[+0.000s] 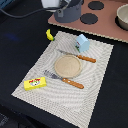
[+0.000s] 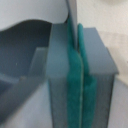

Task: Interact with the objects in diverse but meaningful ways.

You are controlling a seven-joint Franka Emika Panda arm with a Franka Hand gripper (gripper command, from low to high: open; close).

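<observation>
So the biggest thing here is the striped placemat (image 1: 95, 80), spread out on the dark table (image 1: 15, 50) well below and away from the gripper (image 1: 67, 5), which is parked up at the far edge over the toy stove board (image 1: 107, 25). The gripper sits right at the grey-blue pot (image 1: 69, 11); in the wrist view the teal finger pads (image 2: 75, 85) are closed on the pot's thin grey wall (image 2: 20, 45), which shows between them.

Next down in size: the round tan plate (image 1: 67, 65) in the middle of the mat, well apart from the gripper, with a knife (image 1: 77, 56) on its near-gripper side and a fork (image 1: 64, 79) on the far side. The pale blue carton (image 1: 83, 42) stands on the mat's edge nearest the gripper. The yellow box (image 1: 34, 83) lies near the mat's front left corner. The banana (image 1: 49, 34) is off the mat, near the gripper.
</observation>
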